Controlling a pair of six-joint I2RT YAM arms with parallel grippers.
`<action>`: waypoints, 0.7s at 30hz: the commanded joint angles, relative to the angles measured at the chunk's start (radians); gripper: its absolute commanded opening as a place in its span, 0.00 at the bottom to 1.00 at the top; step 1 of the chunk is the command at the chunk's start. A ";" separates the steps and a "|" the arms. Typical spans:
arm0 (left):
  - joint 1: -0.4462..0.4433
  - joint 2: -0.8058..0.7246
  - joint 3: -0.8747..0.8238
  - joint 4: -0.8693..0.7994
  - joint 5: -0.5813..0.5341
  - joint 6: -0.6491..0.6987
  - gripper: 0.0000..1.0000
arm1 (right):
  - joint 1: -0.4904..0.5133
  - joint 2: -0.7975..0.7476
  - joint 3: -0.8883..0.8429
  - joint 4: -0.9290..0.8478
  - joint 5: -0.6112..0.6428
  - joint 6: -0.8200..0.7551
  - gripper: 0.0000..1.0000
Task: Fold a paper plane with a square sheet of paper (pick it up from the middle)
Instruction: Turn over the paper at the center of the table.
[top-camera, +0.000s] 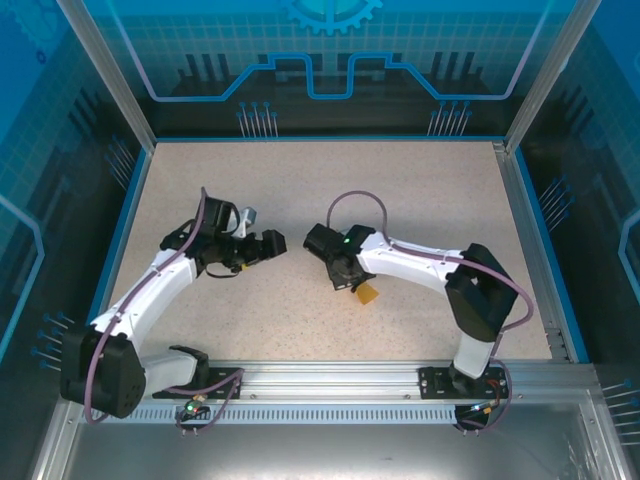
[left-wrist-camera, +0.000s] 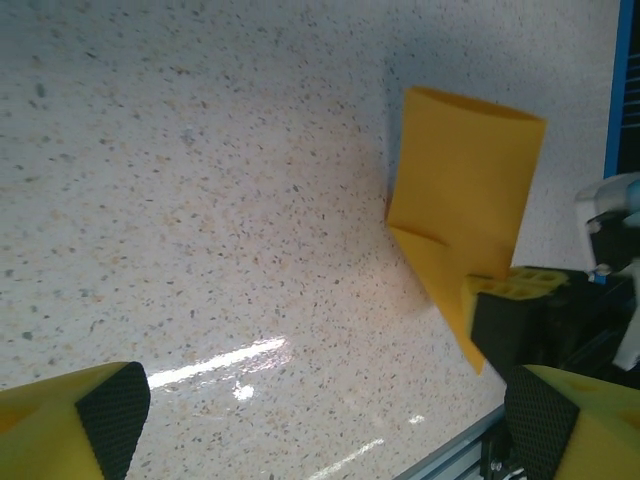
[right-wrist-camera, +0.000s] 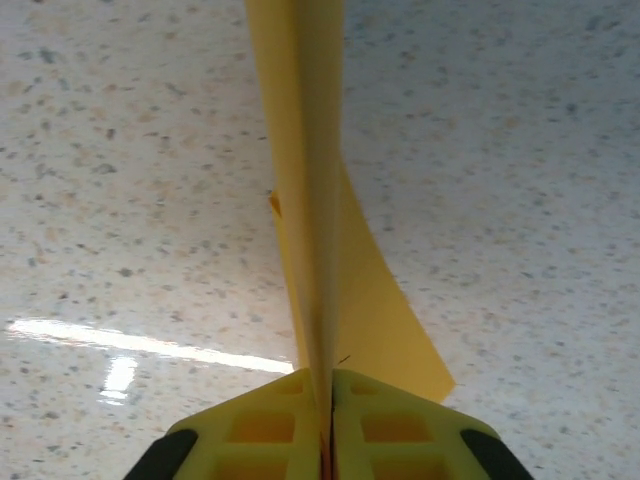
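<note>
Right wrist view: right gripper (right-wrist-camera: 331, 400) pinched shut on paper plane (right-wrist-camera: 312, 180), folded sheet edge-on, long axis running straight out from jaws over table (right-wrist-camera: 120, 150). Left gripper (left-wrist-camera: 328, 405) gaped wide, empty — plane lay ahead and to its right, apart. Right gripper likely nearer free end; speckled surface flat, room between grippers.

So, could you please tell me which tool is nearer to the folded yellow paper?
Right. The right tool is shut on the folded paper, gripping it directly. The left tool hangs open to one side, facing the paper but apart from it.
</note>
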 joint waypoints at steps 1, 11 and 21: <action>0.046 -0.026 -0.032 -0.049 0.016 -0.012 0.96 | 0.051 0.061 0.064 0.002 -0.027 0.028 0.12; 0.091 -0.079 -0.047 -0.090 0.021 -0.007 0.96 | 0.119 0.206 0.133 0.107 -0.158 0.049 0.24; 0.097 -0.077 -0.077 -0.086 0.054 -0.003 0.96 | 0.091 0.116 0.037 0.304 -0.305 0.073 0.49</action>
